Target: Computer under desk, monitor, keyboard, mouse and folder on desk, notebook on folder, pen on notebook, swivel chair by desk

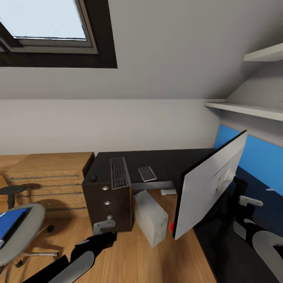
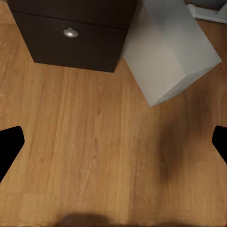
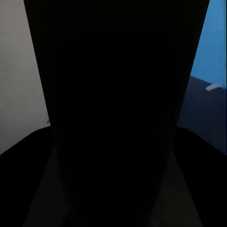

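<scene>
The black desk [image 1: 165, 159] runs along the wall and turns toward me on the right. On it lie the black keyboard [image 1: 120, 173], a small dark mouse [image 1: 93, 178] and a flat grey notebook [image 1: 147, 173]. The monitor [image 1: 208, 184] leans steeply over the desk's right wing, silver back toward me, red dot low. My right gripper [image 1: 251, 201] is close behind it, and its wrist view looks at the black monitor [image 3: 116, 104]. The grey computer [image 1: 151, 218] [image 2: 170, 47] stands on the floor beside the drawers [image 2: 71, 33]. My left gripper [image 1: 104, 226] [image 2: 113, 146] hangs open above the floor. The blue folder [image 1: 11, 222] lies on the swivel chair [image 1: 27, 236].
A wooden chest [image 1: 51, 184] with bar handles stands left of the desk, the swivel chair's dark armrest before it. A small white object [image 1: 168, 192] lies under the desk. Wall shelves [image 1: 243, 108] and a blue panel [image 1: 255, 157] are at the right.
</scene>
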